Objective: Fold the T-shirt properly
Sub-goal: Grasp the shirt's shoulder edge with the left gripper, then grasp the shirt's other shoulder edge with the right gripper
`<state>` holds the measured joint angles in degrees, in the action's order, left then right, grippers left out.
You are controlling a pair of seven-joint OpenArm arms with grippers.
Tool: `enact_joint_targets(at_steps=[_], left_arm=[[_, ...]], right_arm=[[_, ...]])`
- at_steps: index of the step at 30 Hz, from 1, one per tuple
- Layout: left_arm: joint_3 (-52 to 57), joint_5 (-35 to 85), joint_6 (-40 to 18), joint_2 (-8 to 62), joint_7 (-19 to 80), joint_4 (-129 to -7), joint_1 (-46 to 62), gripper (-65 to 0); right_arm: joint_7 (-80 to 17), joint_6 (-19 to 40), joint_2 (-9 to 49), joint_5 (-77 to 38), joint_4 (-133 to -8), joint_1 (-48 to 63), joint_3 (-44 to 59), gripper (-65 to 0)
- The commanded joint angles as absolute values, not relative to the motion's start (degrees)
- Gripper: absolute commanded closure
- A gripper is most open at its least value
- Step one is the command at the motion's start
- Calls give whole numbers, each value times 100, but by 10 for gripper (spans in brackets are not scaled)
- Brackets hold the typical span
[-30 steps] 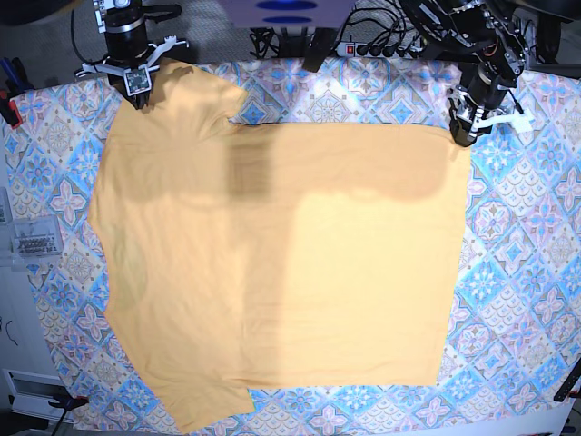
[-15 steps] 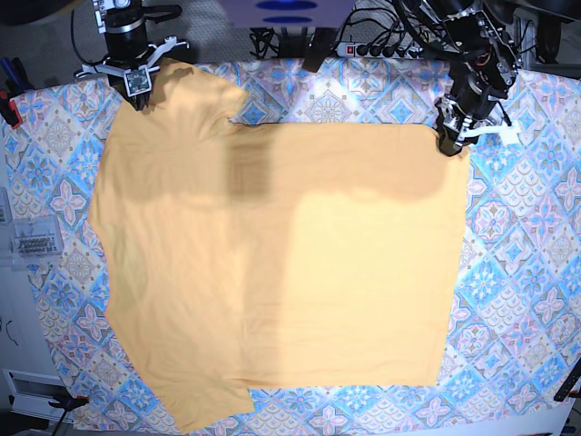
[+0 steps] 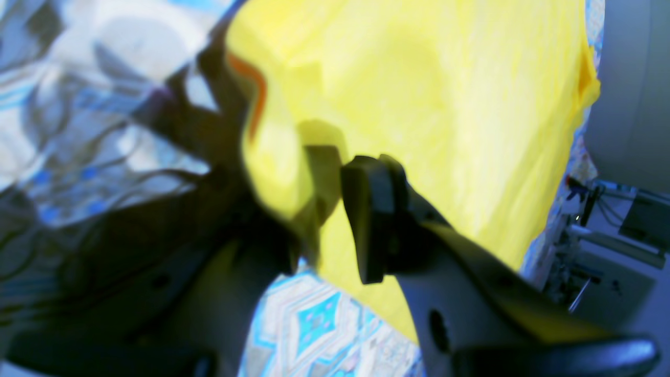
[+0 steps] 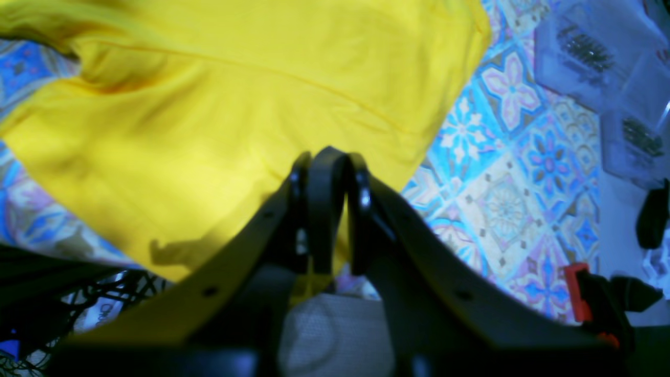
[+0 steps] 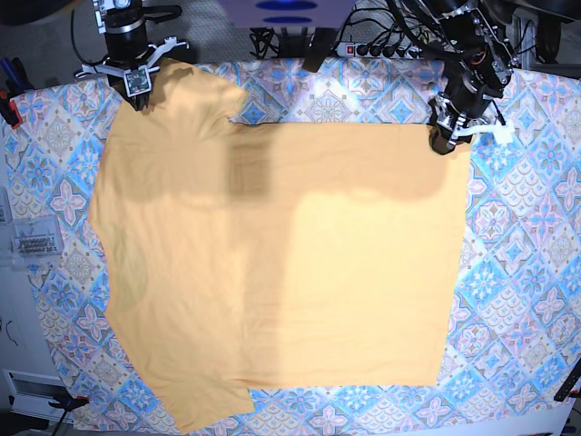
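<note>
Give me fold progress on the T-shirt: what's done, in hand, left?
Done: little. The T-shirt lies spread nearly flat on the patterned cloth, no fold line visible. In hand: the right gripper is shut at the shirt's far sleeve corner, and the left gripper has the far hem corner between its fingers, jaws partly apart on the fabric. Left: apparently every fold.

A tile-patterned cloth [image 5: 526,272] in blue, pink and white covers the table from left to right. At the far edge a black power strip [image 5: 381,47] lies among tangled black cables [image 5: 363,23]. At the left side a clear plastic box [image 5: 32,241] with small dark parts stands on a grey surface. A red clamp [image 5: 9,111] holds the far left edge. Soft shadows fall over the far part.
</note>
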<state>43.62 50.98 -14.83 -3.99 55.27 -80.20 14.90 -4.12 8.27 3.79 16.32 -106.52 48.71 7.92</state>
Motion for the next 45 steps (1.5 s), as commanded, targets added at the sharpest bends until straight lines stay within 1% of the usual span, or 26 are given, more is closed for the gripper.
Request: enact_joint_targets(at_steps=[1,3,6,7,15,18,21,23,26,30,34,38,40,43,45], left_arm=[[4365,5059,-1455,-382,5569,-8066,1508,-160],[4356,5059,-1455,-382,5578,-8066,1508,-117],[4347,5059,-1455,-382,5587,-8084,1525,-9],[4347,5059,-1455,-382,5596,-8084,1534,0],[4356,5068,-1464,-382,5719,-8101,1736,0],[4356,5068,-1464,-382,5701,-8286,1798,0],[4347,5059,-1464,-409,5692,-8848,1991,0],[4347,5059,-1464,-409,5692,-9112,2053,0],[4365,5051,-1455,-382,5684,-9121,2053,0],[4374,4963,-1455,-382,5684,-9112,2053,0],[4374,4822,-1464,-382,5684,-9112,2026,0],[4374,4831,-1464,-382,5684,-9112,2026,0],[4374,4831,-1464,-382,5684,-9112,2026,0],[4374,4831,-1464,-382,5684,-9112,2026,0],[4374,4831,-1464,-382,5684,-9112,2026,0]], right_arm=[[-277,769,400,1622,-10765,4945,813,-46],[-277,769,400,1622,-10765,4945,813,-46],[-277,769,400,1622,-10765,4945,822,-46],[-277,769,400,1622,-10765,4945,822,-45],[-330,769,400,1613,-10730,4927,848,-55],[-330,769,400,1578,-10686,4804,866,-117],[-374,769,382,1569,-10607,4620,866,-183],[-558,769,382,1508,-10571,4505,866,-205],[-892,769,400,884,-10563,4365,892,-214],[-1024,831,400,312,-10563,4374,1156,-214],[-1358,1112,400,-189,-10527,4382,1349,-214],[-1780,1499,400,-998,-10492,4382,1727,-218],[-2035,1657,400,-1288,-10492,4356,1895,-245],[-2264,1692,400,-1499,-10387,4347,2035,-290],[-2352,1692,400,-1587,-10299,4347,2044,-305]])
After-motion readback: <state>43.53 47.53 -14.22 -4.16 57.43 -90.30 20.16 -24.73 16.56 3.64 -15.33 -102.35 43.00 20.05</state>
